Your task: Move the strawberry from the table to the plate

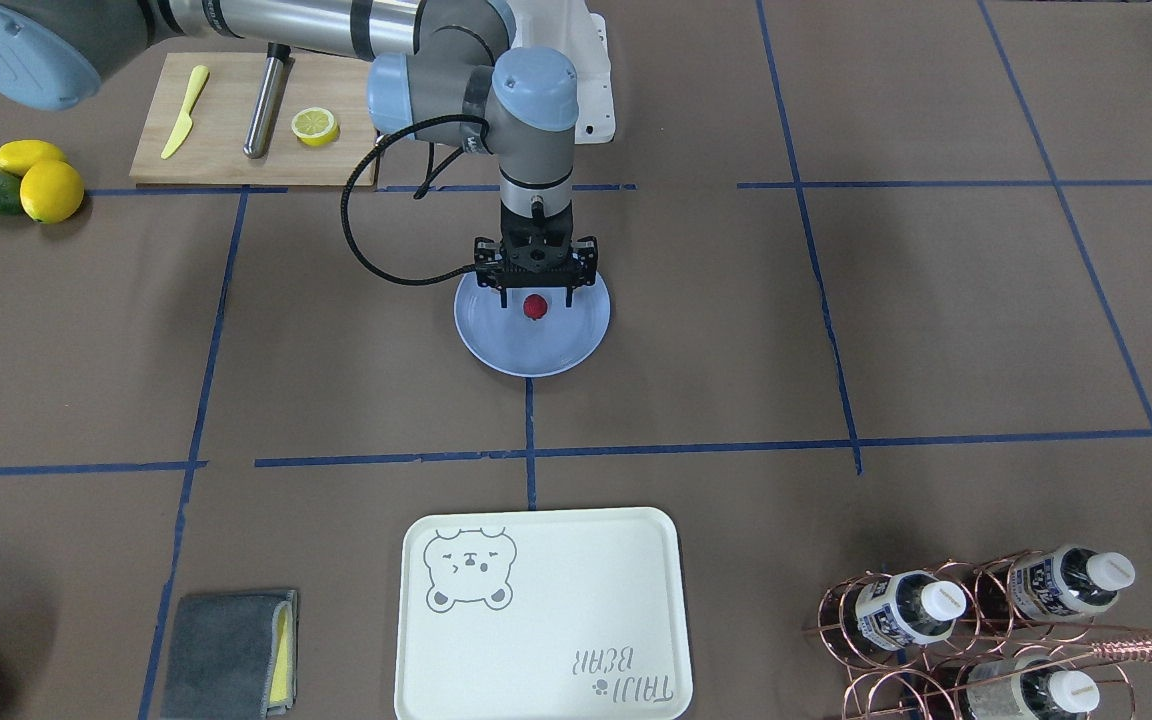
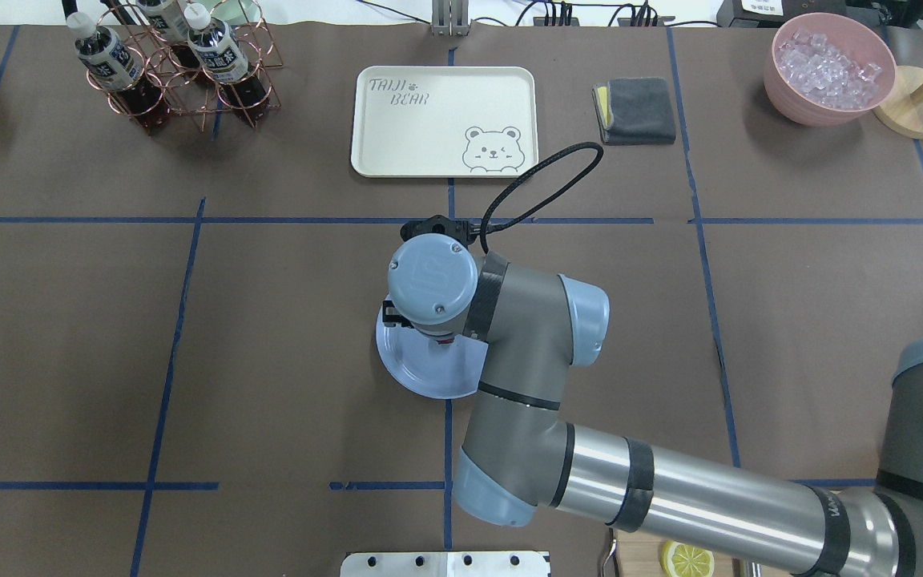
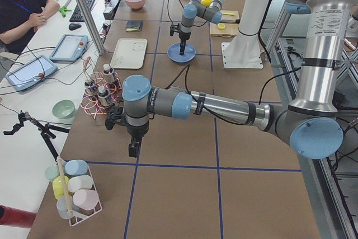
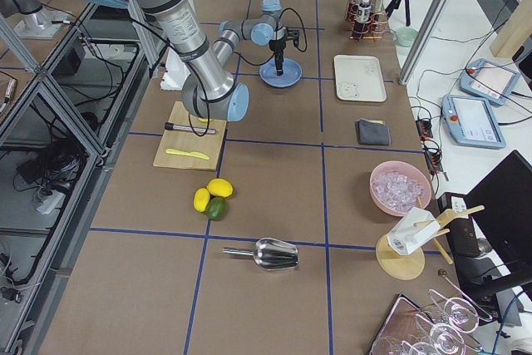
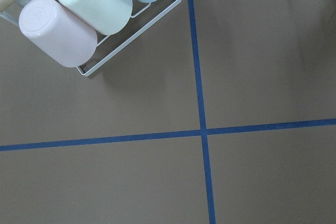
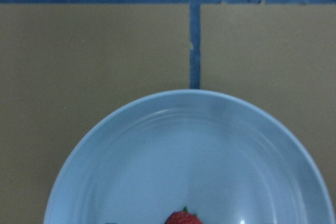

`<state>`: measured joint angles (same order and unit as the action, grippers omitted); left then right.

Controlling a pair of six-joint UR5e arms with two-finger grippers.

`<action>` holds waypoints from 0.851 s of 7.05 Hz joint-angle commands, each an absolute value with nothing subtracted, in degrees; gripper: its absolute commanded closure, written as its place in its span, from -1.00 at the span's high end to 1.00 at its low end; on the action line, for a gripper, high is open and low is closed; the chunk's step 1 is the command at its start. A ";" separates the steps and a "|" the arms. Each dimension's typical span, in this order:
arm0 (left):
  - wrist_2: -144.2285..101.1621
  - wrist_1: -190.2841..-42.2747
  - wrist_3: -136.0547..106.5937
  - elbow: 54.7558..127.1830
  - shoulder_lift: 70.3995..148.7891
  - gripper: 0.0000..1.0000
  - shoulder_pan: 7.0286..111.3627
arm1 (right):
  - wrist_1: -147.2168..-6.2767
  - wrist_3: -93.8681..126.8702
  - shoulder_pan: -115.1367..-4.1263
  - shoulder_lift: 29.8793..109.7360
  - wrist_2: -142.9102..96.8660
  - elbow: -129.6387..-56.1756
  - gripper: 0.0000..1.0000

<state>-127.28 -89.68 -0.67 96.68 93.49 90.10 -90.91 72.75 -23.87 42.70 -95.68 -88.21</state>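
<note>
One strawberry on plate | right fingers spread | left fingers: cannot tell | tray reads "TAIJI BEAR"

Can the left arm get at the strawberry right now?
Probably not: the right end effector straddles the small dark red strawberry on the round pale blue plate, and the left end effector hangs far off.
</note>
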 commanded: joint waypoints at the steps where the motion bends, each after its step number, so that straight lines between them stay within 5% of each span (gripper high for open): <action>1: -127.44 -89.39 4.37 96.77 90.98 1.00 90.35 | -99.10 58.54 -34.12 48.13 -102.16 -99.26 1.00; 3: -127.88 -89.30 4.57 97.38 87.90 1.00 91.75 | -99.49 38.08 -50.02 59.28 -114.29 -105.98 1.00; 6: -128.06 -82.38 4.39 100.45 87.62 1.00 92.20 | -99.41 1.93 -69.12 77.19 -122.77 -104.33 1.00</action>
<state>-127.97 -85.68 4.40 99.59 87.25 92.18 -99.52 13.84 -62.63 69.71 -120.11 -104.62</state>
